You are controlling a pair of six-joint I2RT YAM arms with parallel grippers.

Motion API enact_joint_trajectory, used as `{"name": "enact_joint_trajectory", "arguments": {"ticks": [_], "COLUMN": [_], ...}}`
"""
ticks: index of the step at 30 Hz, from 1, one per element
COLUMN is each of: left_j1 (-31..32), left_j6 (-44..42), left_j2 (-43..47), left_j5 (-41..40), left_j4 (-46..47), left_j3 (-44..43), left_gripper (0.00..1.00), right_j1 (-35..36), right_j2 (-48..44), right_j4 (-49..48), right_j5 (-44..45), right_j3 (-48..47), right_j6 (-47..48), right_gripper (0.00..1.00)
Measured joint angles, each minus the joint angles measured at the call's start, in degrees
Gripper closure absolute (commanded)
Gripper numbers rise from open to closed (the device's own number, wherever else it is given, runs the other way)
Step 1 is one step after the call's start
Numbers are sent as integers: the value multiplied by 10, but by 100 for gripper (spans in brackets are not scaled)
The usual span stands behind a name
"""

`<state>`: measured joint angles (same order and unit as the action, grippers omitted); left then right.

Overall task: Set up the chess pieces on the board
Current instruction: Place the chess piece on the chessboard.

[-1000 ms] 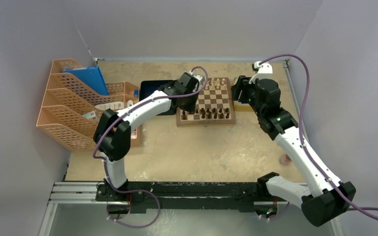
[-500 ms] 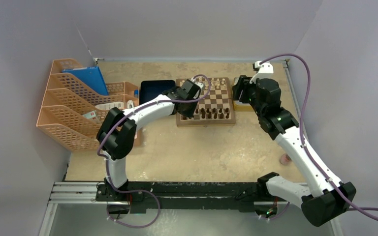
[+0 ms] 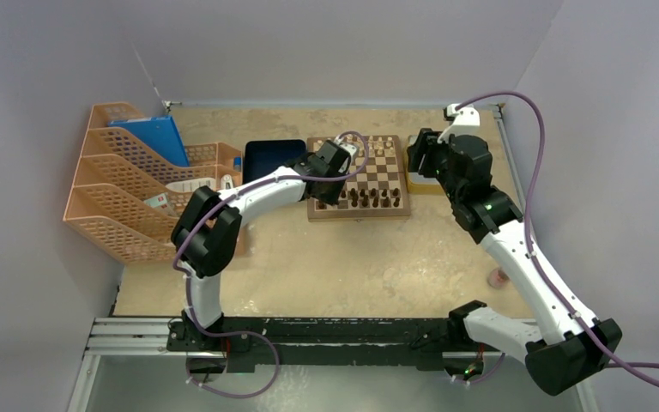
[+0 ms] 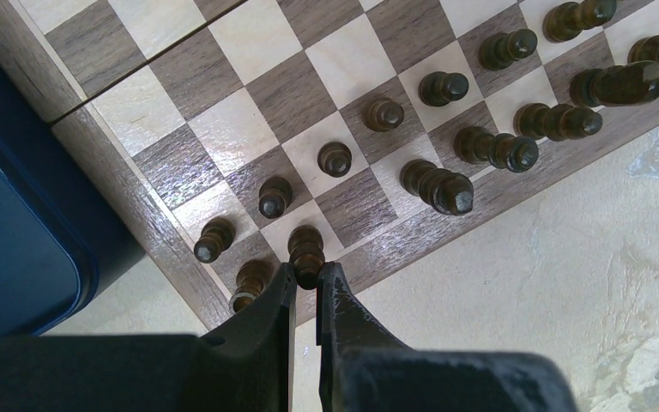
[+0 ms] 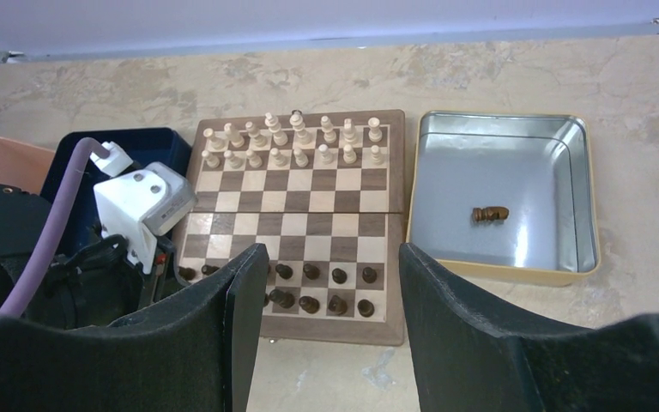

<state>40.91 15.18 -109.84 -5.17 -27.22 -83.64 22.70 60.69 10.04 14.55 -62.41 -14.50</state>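
The board lies at the table's far middle, with light pieces on its far rows and dark chess pieces on its near two rows. My left gripper is shut on a dark chess piece that stands on the near row, second square from the board's near-left corner; it also shows in the top view. My right gripper is partly open and empty, held above the table to the right of the board. One dark piece lies in the silver tray.
A dark blue tray sits against the board's left edge and shows in the left wrist view. Orange file racks with a blue folder stand at the left. A small pink object lies near the right wall.
My left gripper has come down a little over the board's near-left corner. The right arm has barely moved.
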Motion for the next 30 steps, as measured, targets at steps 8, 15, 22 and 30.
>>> {"name": "enact_joint_trajectory", "arguments": {"ticks": [8, 15, 22, 30], "left_j1": [0, 0, 0, 1], "left_j6": [-8, -13, -12, -12], "left_j2": [-9, -10, -10, -10], "left_j5": [0, 0, 6, 13], "left_j4": [7, 7, 7, 3], "left_j3": [0, 1, 1, 1], "left_gripper": [96, 94, 88, 85], "right_j1": [0, 0, -3, -3], "right_j2": [0, 4, 13, 13], "right_j4": [0, 1, 2, 9], "right_j5": [10, 10, 11, 10], "right_j3": [-4, -10, -22, -22], "right_j6": [2, 7, 17, 17], "right_gripper": [40, 40, 40, 40]}}
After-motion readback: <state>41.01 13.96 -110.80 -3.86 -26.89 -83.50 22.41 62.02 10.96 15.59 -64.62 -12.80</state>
